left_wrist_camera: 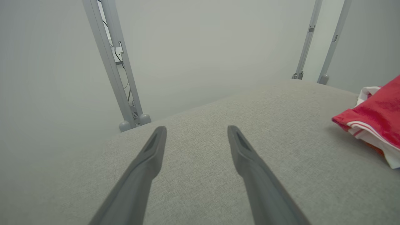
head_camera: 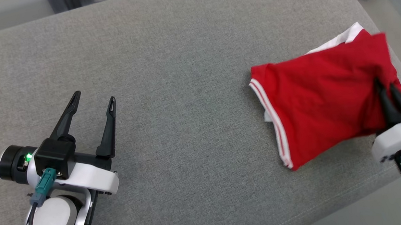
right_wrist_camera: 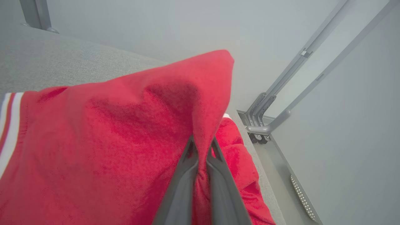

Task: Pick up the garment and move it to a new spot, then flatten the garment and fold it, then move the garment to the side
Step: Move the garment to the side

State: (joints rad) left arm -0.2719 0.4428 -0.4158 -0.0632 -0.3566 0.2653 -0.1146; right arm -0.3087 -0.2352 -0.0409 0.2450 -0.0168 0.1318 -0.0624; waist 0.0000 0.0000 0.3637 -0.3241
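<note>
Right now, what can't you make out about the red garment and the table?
- Head view: the garment corner by the right claw is blurred and partly behind that claw.
- Left wrist view: the right edge cuts off most of the garment.
- Right wrist view: the raised cloth hides the table beneath it.
- Garment type: folded over, cannot tell.

The garment [head_camera: 316, 103] lies on the right part of the desk [head_camera: 172, 93], close to its right edge, with the right end effector [head_camera: 385, 84] at the garment's near right corner and the left end effector [head_camera: 94, 96] over the desk's near left, well apart from the garment.
</note>
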